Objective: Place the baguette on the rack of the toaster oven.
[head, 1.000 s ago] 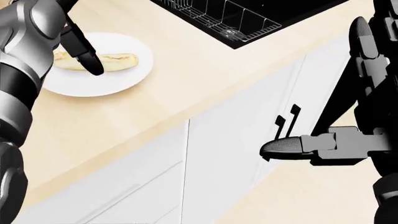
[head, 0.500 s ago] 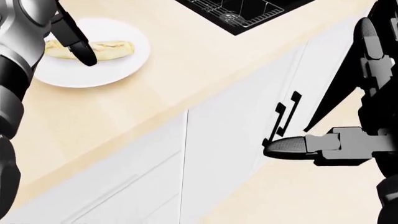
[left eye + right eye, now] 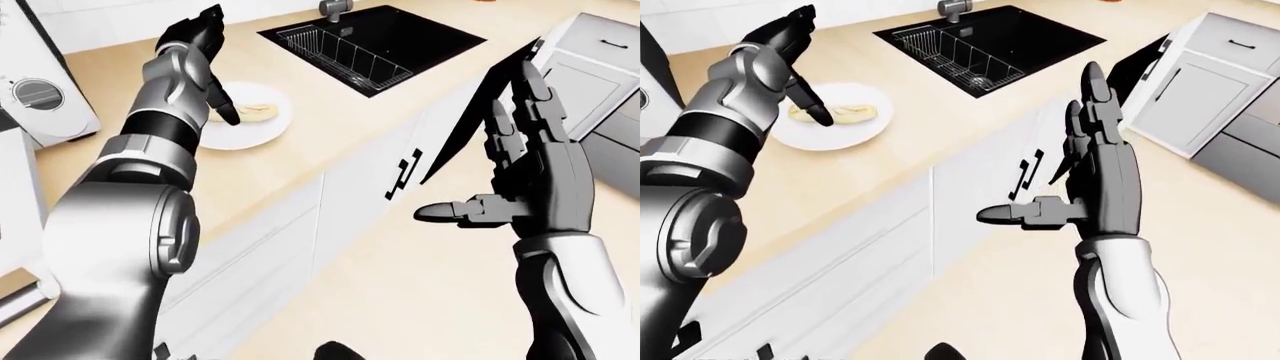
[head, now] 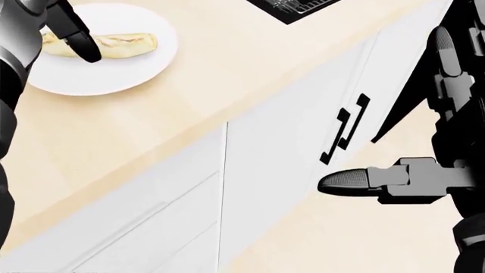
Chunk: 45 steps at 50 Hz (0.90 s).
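The pale golden, long baguette [image 3: 835,114] lies on a round white plate [image 3: 855,132], and the plate stands on the light wooden counter [image 3: 900,154], to the left of the black sink [image 3: 385,37] with its wire rack in the eye views. The long axis of the baguette runs roughly left to right across the plate in the head view, only slightly tilted.

The left hand [image 3: 790,56] is the nearer one. It hangs above the left part of the plate with its dark fingers [image 4: 79,42] spread and pointing down, and one fingertip covers the left-middle part of the baguette in the head view. I cannot tell whether it touches the bread; the fingers are not closed round it, so the hand holds nothing.

The right hand [image 3: 1080,172] is well apart from the plate, over the floor beside the white cabinet doors [image 4: 303,142], with fingers stretched flat and the thumb out; it is empty.

In my judgement the left hand must come down across the baguette's short side to grasp it. At the left edge of the left-eye view a white appliance with a dial [image 3: 40,97] stands; whether it is the toaster oven, I cannot say.
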{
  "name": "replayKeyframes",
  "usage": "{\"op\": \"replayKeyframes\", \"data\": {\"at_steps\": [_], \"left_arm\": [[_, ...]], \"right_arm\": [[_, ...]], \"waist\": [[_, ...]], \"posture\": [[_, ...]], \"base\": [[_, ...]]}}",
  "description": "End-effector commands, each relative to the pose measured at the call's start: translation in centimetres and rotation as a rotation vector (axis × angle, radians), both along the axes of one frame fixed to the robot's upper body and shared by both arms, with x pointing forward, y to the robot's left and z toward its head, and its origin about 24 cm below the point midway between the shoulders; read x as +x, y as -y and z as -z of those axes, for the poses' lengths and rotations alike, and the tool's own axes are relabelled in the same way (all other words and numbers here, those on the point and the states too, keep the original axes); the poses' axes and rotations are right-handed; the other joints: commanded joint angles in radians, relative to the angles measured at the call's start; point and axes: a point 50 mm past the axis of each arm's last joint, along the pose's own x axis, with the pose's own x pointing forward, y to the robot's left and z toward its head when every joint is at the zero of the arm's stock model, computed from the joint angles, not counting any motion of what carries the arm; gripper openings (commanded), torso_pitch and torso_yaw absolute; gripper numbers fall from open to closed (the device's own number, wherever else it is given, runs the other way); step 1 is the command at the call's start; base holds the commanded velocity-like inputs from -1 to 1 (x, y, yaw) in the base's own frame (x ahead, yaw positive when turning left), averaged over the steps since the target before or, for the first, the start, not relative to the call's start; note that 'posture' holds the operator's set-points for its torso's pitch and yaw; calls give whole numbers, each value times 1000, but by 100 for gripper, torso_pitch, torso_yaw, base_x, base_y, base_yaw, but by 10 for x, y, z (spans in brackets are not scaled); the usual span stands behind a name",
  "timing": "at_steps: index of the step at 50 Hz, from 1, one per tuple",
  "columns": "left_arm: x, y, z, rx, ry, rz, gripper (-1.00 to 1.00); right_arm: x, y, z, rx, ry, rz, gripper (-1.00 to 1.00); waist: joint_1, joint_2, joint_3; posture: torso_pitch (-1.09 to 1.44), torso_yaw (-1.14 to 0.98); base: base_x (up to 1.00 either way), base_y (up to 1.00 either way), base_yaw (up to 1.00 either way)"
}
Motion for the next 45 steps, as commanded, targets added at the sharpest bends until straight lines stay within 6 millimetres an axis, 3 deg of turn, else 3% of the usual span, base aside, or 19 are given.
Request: {"op": "replayKeyframes", "data": {"at_steps": [1, 22, 34, 35, 36, 45], "left_arm": [[-4, 5, -29, 14, 100, 16, 100], [-4, 3, -28, 18, 103, 11, 100], [-3, 4, -26, 14, 94, 20, 100], [-3, 4, -26, 11, 90, 22, 93], [-3, 5, -25, 11, 84, 27, 68], [-3, 5, -24, 13, 72, 33, 41]], "right_arm": [[-6, 0, -11, -13, 76, 5, 100], [-6, 1, -13, -14, 76, 8, 100], [-5, 1, -11, -13, 73, 10, 100], [-6, 1, -11, -13, 74, 9, 100], [-6, 1, -11, -13, 74, 10, 100], [-5, 1, -10, -13, 72, 9, 100]], "waist": [[-1, 4, -28], [1, -2, 23], [2, -1, 31], [2, 0, 32], [3, 0, 32], [3, -1, 31]], "posture": [[24, -67], [33, -67], [33, -67], [33, -67], [33, -67], [33, -67]], "base": [[0, 0, 0], [0, 0, 0], [0, 0, 0], [0, 0, 0], [0, 0, 0], [0, 0, 0]]}}
